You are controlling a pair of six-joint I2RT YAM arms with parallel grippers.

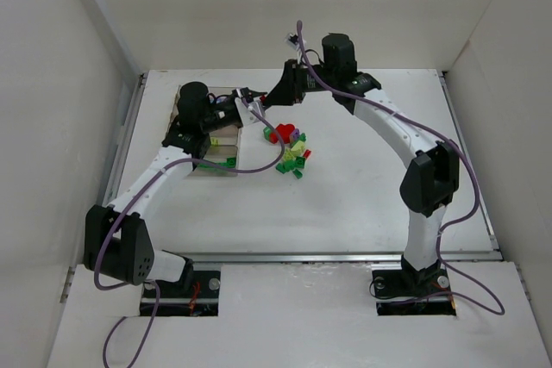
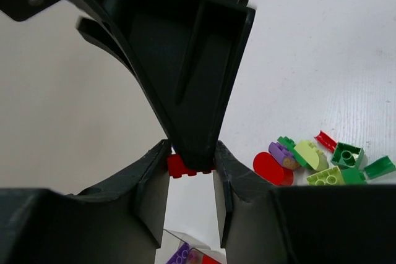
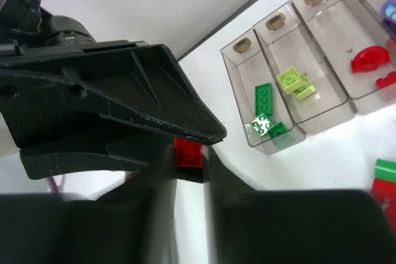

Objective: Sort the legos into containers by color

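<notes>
Clamping red lego (image 2: 185, 167), both L end effector (image 2: 191, 160) & R end effector (image 3: 188, 159); long axis spans L jaws.

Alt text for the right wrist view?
The right gripper holds a red brick, with the left gripper clamped on it from the side. Behind, a clear tray keeps dark green bricks, lime bricks and red pieces in separate compartments.

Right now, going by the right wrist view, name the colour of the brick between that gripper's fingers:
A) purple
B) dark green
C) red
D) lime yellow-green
C: a red brick sits in the gap between the fingers of the right gripper, and no brick of another colour is there.
</notes>
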